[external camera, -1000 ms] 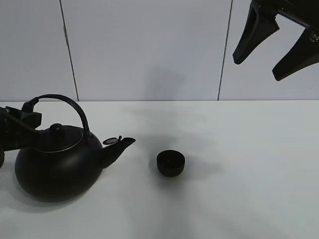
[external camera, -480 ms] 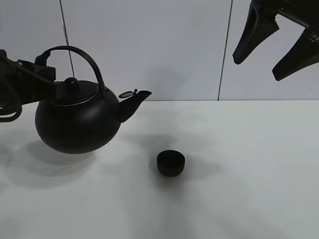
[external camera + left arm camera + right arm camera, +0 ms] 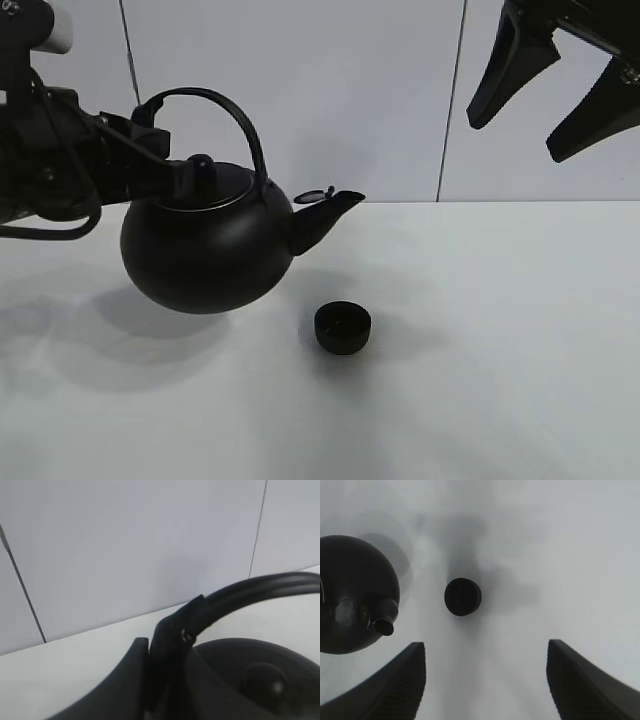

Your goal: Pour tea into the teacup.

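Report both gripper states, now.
Left gripper: shut on the kettle, by its handle.
Right gripper: open, holding nothing.

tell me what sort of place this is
Probably a robot test bench or lab, not a kitchen: a white table, a plain panelled wall, and just a kettle and teacup.

My left arm reaches in level from the left, and my left gripper [image 3: 148, 130] is clamped tight on the kettle handle [image 3: 205, 93]. My right gripper [image 3: 518, 138] hangs high, its fingers pointing down and spread wide.
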